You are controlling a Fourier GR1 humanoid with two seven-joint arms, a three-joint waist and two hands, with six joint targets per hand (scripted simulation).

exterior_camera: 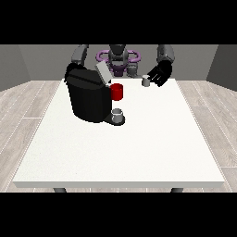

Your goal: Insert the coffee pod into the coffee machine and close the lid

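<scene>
A black coffee machine (pixel 87 99) stands on the left part of the white table (pixel 139 148), with its grey lid (pixel 102 72) raised and tilted back. A red holder (pixel 117 91) juts from its front, above a small grey cup (pixel 118 115) on the machine's base. The small grey coffee pod (pixel 146 81) is near the far edge, right of the machine. The hand at the view's right (pixel 159 74) is beside the pod, its fingers curled toward it and touching or nearly touching it. The hand at the view's left is hidden behind the machine.
The robot's torso (pixel 118 58) with purple rings stands behind the table's far edge. Bare white tabletop stretches from the machine to the near and right edges. Wooden floor surrounds the table.
</scene>
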